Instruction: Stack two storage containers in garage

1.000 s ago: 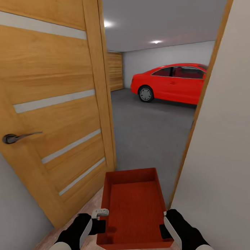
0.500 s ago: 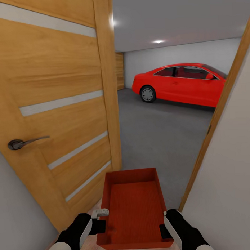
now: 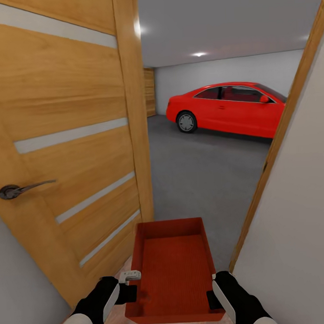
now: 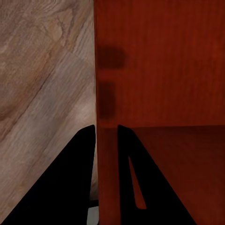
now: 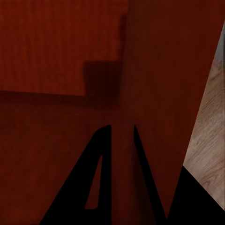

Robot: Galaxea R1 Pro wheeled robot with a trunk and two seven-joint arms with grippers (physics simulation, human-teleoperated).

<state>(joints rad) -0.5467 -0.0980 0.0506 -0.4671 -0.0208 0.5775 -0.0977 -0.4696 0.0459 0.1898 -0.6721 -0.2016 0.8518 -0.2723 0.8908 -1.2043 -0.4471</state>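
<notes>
I've got the storage container [image 3: 173,271] between my arms, left gripper [image 3: 131,294] and right gripper [image 3: 212,298] each pinching a side wall.

- Doorway ahead narrow: open wooden door [image 3: 68,151] close on the left, white wall [image 3: 295,232] with wood jamb [image 3: 274,153] close on the right.
- Beyond, grey garage floor [image 3: 200,174] lies open.
- Red car [image 3: 228,108] stands far back, right.

Right gripper [image 5: 119,140] astride container wall [image 5: 154,93] (red-orange)
</notes>
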